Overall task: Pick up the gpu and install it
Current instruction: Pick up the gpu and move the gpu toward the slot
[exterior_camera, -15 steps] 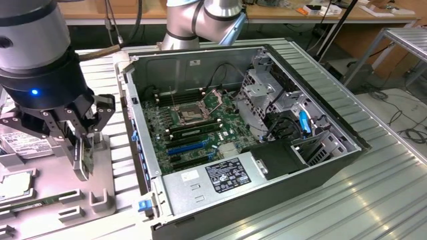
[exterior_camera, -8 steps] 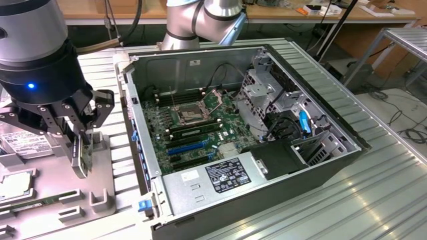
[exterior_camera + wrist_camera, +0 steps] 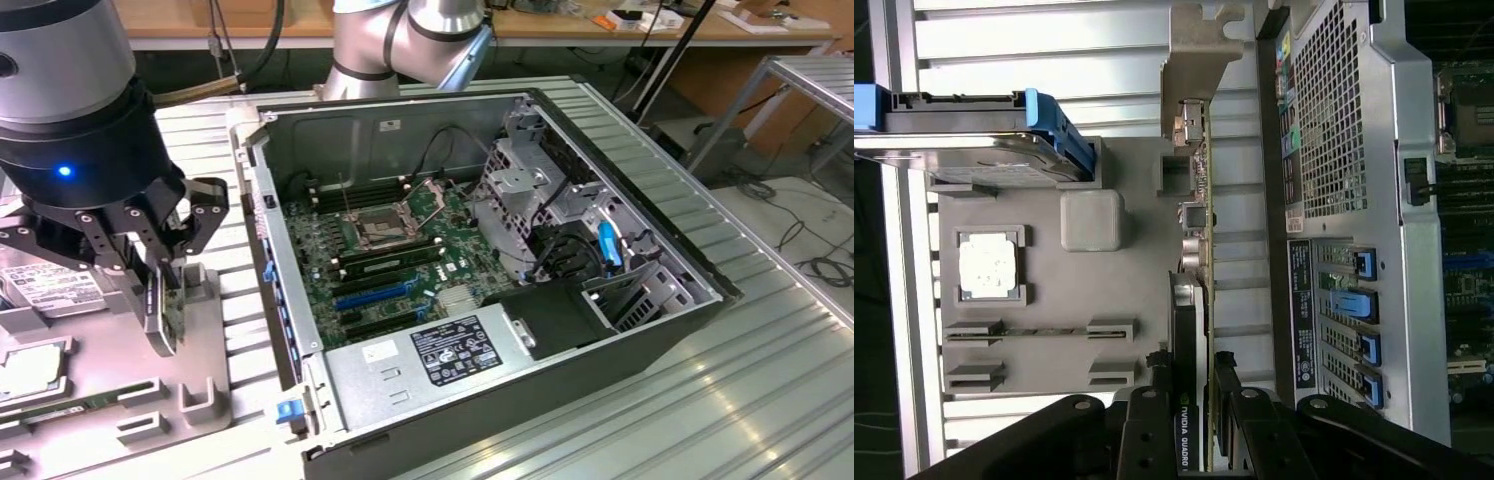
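The gpu (image 3: 166, 318) stands on edge over the grey holder tray (image 3: 200, 400) at the exterior view's left, beside the open computer case (image 3: 667, 300). My gripper (image 3: 158, 300) is shut on it from above, a black finger on each face. In the wrist view the gpu (image 3: 1200, 240) runs edge-on away from my gripper (image 3: 1192, 375), its black cooler facing one finger (image 3: 1152, 410) and its silver end bracket (image 3: 1199, 50) at the far end. I cannot tell whether the card has left the tray. A blue expansion slot lies on the motherboard (image 3: 400, 240) inside the case.
On the tray (image 3: 1054, 360) sit a silver hard drive (image 3: 964, 150) with blue rails and a square processor (image 3: 988, 265); a memory stick (image 3: 67, 410) lies near the front. The case's rear wall (image 3: 1354, 200) stands close beside the card. The arm's base (image 3: 400, 40) rises behind the case.
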Available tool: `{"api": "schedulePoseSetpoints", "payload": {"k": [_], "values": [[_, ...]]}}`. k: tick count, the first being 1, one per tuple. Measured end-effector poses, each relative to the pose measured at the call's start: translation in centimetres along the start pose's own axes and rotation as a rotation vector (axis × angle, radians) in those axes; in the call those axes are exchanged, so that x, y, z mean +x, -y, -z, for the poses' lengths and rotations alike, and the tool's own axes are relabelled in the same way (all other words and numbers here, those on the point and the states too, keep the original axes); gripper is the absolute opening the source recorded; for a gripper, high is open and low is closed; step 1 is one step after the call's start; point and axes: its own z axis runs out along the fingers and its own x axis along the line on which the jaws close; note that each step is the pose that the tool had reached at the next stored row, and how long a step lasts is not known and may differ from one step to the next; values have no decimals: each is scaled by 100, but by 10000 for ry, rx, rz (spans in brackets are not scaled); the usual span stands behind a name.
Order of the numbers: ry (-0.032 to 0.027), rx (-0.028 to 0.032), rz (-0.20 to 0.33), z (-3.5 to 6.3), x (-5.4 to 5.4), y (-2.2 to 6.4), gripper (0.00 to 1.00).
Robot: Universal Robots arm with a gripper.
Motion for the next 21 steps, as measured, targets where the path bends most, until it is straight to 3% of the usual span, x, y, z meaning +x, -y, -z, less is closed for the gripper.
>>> {"api": "schedulePoseSetpoints", "payload": {"k": [21], "values": [[0, 1, -20, 59, -1, -3, 27]]}}
